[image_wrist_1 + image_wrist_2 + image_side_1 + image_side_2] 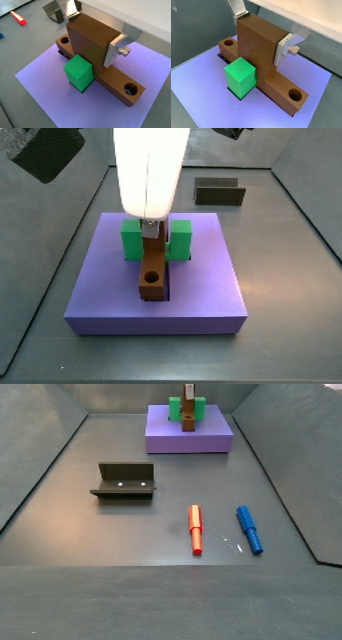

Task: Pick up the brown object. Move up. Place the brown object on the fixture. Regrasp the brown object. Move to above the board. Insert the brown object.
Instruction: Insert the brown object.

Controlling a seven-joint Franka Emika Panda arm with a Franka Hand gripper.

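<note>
Pincer [261,37] closed on the upright stem of the brown object [261,50], silver fingers [286,50] pressed flat against opposite sides of the stem in both wrist views. Brown object [93,47] standing on the board [47,90], its stem rising up between the fingers and its long arm lying along the purple top, a round hole showing near each end of that arm. Whether the arm sits down in the slot or only rests on the surface: cannot tell. Green block [241,75] just beside the stem, touching the brown arm, in the lower middle of the wrist frames; same green block [79,71] clear in both.

In a side view, pincer [152,228] at the centre of the frame under the white arm, brown object [154,273] reaching from it toward the near edge of the board [201,298], green block [179,240] showing on both sides behind. Fixture [219,192] on the floor at upper right of that frame, well apart from the board.

In a side view from farther off, board [189,437] at top centre with brown object [189,422] and pincer [189,402] upon it; fixture [124,481] at middle left; red pen [195,530] and blue pen [250,529] lying side by side at lower right, apart from each other.
</note>
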